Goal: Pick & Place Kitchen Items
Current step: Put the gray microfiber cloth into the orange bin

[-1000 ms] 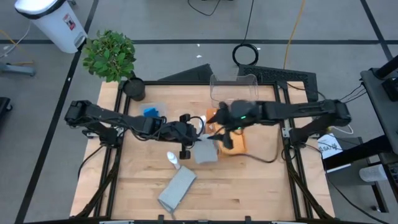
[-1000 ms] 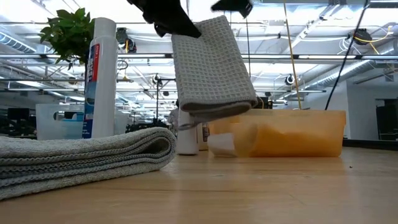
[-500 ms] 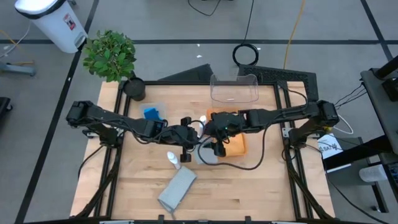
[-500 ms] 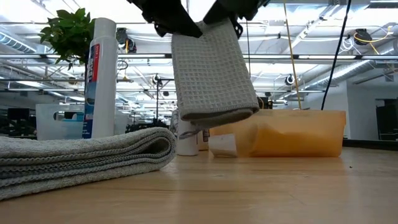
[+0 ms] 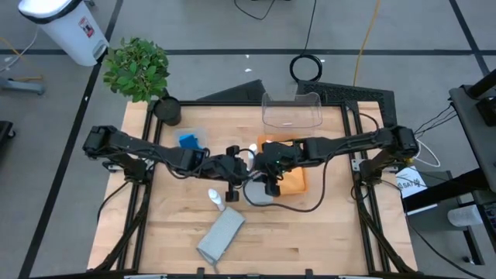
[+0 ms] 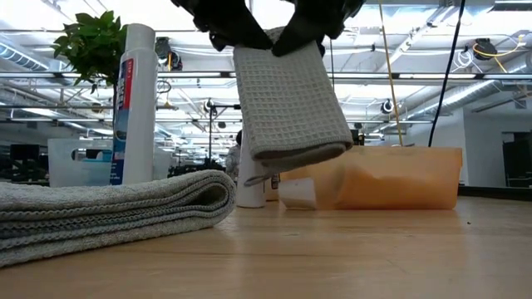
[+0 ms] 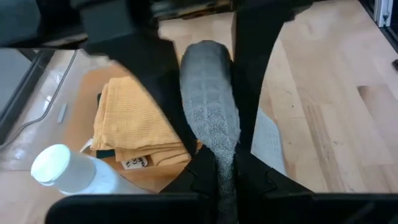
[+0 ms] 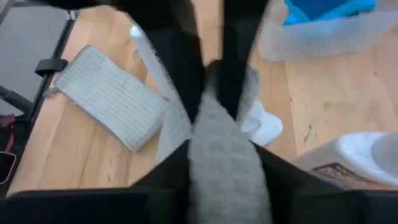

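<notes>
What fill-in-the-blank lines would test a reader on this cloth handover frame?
1. The hanging grey cloth is pinched by ____ grippers.
2. A second grey cloth lies ____ on the table.
3. The tray holding the orange cloth is coloured ____.

Missing words: two; folded; orange

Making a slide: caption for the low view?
Both grippers hold a folded grey cloth above the table.

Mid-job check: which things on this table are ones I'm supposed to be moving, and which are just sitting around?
Job items: grey cloth held up by left gripper and right gripper; second grey cloth; white bottle; orange cloth; blue sponges.

Bystanders: orange tray, clear bin, potted plant.
</notes>
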Controlling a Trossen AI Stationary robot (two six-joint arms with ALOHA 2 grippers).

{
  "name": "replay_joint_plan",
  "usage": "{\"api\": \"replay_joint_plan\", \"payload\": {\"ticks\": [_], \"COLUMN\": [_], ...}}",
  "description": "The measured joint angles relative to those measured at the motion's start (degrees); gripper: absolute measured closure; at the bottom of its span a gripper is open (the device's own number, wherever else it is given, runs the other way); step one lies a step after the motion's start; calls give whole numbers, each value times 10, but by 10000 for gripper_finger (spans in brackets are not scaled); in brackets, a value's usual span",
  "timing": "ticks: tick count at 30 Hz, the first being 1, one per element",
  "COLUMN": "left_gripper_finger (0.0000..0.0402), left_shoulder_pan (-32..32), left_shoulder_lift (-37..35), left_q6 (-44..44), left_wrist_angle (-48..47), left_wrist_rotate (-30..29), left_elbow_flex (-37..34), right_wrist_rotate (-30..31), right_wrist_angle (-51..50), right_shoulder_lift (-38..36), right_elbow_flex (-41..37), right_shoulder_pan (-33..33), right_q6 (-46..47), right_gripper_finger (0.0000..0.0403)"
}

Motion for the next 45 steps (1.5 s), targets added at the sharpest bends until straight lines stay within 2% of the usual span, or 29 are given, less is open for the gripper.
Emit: {"api": "replay_joint_plan", "payload": {"ticks": [4,6,12,18,24,33,39,45], "left_gripper_finger": [371,370,348,321,324,325,325,325], "left_shoulder_pan": [0,-2,-5,-6,-6,-5,-5,-5], "left_shoulder_lift": [0,0,-23,-48,-71,-72,-72,-72], "left_q6": [0,0,26,45,46,45,45,45], "left_wrist_angle": [5,12,38,62,62,73,77,78], "left_wrist_rotate": [15,18,17,15,15,15,15,15], "left_elbow_flex": [0,0,-1,-1,-1,-1,-1,-1], "right_wrist_rotate": [-13,-33,-33,34,95,88,3,-39], "right_wrist_angle": [-1,-6,-43,-114,-129,-57,20,68], "right_shoulder_lift": [0,-4,-53,-124,-193,-274,-304,-307], "right_elbow_flex": [0,0,0,0,-30,-156,-243,-299], "right_shoulder_pan": [0,-2,-2,-3,-5,-30,-52,-65], "right_q6": [-30,-44,-46,-49,-53,-34,-16,7], "right_gripper_finger": [376,392,397,399,399,399,399,399]}}
